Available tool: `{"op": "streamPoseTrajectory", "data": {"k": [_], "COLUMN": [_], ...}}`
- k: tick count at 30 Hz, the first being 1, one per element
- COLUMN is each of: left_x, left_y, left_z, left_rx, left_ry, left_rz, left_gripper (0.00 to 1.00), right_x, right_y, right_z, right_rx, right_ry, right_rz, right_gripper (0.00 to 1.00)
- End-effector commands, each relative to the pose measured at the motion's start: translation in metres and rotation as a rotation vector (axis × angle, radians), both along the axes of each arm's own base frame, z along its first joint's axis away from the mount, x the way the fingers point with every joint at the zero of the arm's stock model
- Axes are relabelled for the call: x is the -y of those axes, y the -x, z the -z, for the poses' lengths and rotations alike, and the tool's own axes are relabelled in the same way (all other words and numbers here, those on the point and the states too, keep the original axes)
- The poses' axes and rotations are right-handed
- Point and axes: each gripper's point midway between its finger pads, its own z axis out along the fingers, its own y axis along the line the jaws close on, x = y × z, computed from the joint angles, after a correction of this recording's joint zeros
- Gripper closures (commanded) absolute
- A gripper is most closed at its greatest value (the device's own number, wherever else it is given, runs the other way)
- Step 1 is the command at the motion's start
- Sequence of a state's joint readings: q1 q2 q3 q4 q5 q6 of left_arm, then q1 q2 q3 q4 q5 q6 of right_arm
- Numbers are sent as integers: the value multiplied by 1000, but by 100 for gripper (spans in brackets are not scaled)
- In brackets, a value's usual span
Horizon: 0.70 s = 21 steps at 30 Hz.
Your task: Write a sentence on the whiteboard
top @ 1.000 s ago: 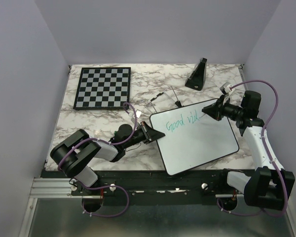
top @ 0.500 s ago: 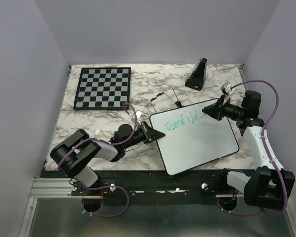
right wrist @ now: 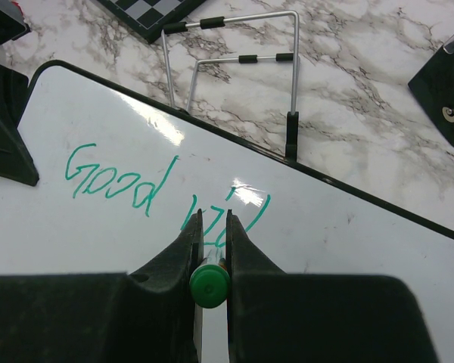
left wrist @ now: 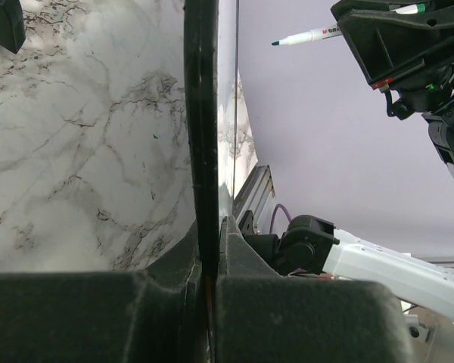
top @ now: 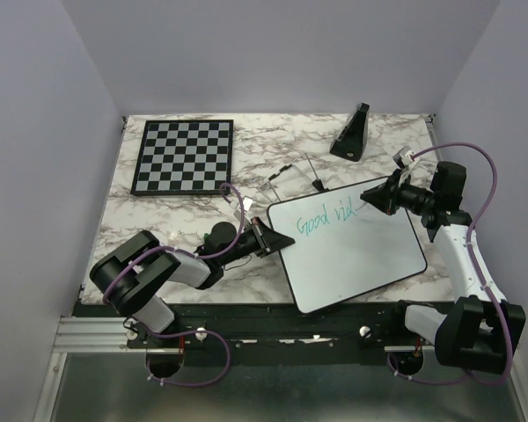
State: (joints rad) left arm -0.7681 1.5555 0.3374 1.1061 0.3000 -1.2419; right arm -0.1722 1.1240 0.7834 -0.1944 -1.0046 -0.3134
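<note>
The whiteboard (top: 356, 255) is held up off the marble table, tilted, with a thin black rim. The sentence (top: 326, 217) reads "Good vi" in green-teal, plus part of one more letter; it also shows in the right wrist view (right wrist: 129, 185). My right gripper (top: 367, 199) is shut on a green marker (right wrist: 209, 286), its tip at the end of the writing. My left gripper (top: 277, 239) is shut on the whiteboard's left edge (left wrist: 202, 136), seen edge-on in the left wrist view. The marker (left wrist: 306, 36) shows there too, at top.
A black-and-white chessboard (top: 183, 156) lies at the back left. A wire easel stand (right wrist: 234, 57) lies just behind the whiteboard. A black wedge-shaped stand (top: 352, 132) is at the back right. The table's front edge runs just below the whiteboard.
The right gripper has hardly moved, shifting only slightly at the end of the writing. The left arm and the board are still.
</note>
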Motion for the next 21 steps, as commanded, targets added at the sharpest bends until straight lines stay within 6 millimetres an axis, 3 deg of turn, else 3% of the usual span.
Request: {"op": "streamPoseTrajectory", "data": {"k": [1, 21], "left_x": [3, 3], "left_y": [10, 10], "left_z": [-11, -12], "left_rx": [96, 100], "left_ry": [7, -4], "left_rz": [49, 49], "left_gripper": [100, 100], "right_x": [-1, 3], "right_y": [1, -7], "right_z": [3, -3], "right_rx": [-3, 16], "right_ry": [-17, -1], "right_rz": [-14, -2], "right_gripper": [99, 100]}}
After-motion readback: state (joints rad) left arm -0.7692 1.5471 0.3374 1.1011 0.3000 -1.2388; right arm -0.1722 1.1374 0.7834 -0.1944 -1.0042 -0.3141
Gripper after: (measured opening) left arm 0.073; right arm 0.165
